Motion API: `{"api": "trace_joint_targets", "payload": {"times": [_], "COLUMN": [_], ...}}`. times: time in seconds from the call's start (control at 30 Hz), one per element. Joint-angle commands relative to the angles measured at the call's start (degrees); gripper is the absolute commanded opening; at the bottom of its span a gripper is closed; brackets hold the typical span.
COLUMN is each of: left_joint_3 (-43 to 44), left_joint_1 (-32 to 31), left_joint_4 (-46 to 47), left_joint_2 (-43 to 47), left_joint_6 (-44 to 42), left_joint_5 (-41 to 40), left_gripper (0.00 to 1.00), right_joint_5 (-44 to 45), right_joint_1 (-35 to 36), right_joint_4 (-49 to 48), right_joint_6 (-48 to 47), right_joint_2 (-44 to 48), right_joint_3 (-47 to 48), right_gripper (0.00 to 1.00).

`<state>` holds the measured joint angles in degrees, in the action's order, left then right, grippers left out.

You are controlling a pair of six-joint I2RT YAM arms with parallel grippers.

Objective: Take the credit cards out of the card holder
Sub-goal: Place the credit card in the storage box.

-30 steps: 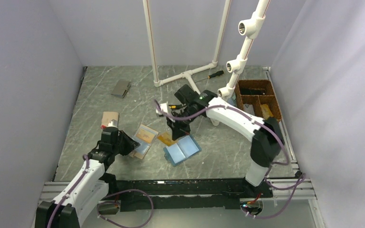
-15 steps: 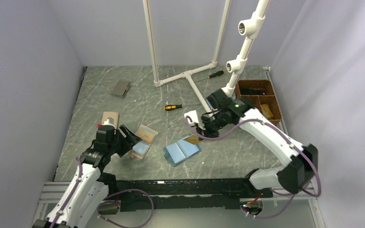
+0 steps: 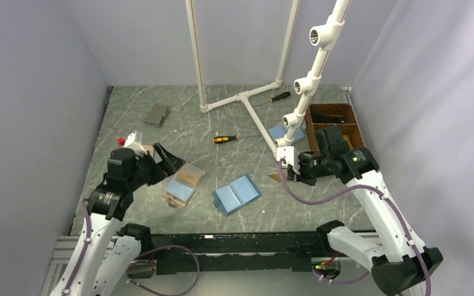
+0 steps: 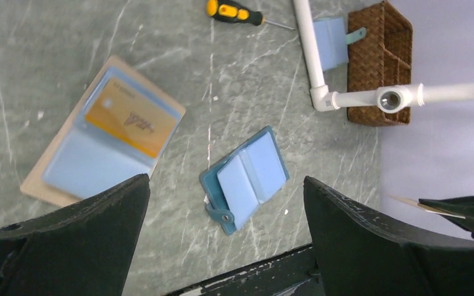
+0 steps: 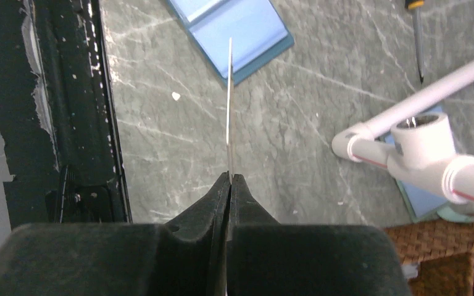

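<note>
Lying open on the worktop (image 3: 321, 203), left of centre, is the card holder (image 3: 182, 184), blue-grey panels up. An orange card (image 4: 131, 117) sits in one pocket; its print is too small to read. The left hand (image 4: 225, 185) hangs above it, released, fingers wide apart with nothing between them. In the left wrist view one finger cuts off the holder's near corner.

The right hand (image 5: 229, 179) is raised at right, near the wicker basket (image 3: 336, 126), clenched on a thin card (image 5: 229, 105). That card shows edge-on only, so its face cannot be made out.

A light-blue wallet (image 3: 236, 193) lies open between the two hands. Another blue item (image 3: 282, 132) is partly covered by the white pipe frame (image 3: 247, 98).
</note>
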<state>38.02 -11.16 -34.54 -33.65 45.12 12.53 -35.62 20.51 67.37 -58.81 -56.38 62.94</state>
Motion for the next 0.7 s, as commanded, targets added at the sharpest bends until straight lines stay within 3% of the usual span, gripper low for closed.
{"api": "trace_joint_targets", "payload": {"times": [0.0, 0.27, 0.4, 0.67], "left_joint_3": [7.11, 14.76, 9.03, 9.17], "left_joint_1": [0.26, 0.22, 0.25, 0.17], "left_joint_4": [3.06, -2.36, 2.8, 1.15], "left_joint_2": [-6.72, -17.87, -15.62, -11.53], "left_joint_6": [-11.76, -26.58, -26.56, -28.59], "left_joint_5": [6.19, 3.31, 4.61, 2.34], "left_gripper": [1.0, 0.99, 0.99, 0.99], "right_joint_5": [1.54, 2.21, 4.15, 8.7], "right_joint_1": [-2.58, -8.09, -10.74, -18.13], "right_joint_4": [1.78, 3.22, 4.21, 7.21], "right_joint_6": [-0.2, 1.0, 1.66, -0.73], "right_joint_2": [3.44, 5.1, 6.52, 7.73], "right_joint_3": [-1.67, -2.21, -1.93, -0.48], "right_gripper": [0.0, 0.0, 0.0, 0.0]}}
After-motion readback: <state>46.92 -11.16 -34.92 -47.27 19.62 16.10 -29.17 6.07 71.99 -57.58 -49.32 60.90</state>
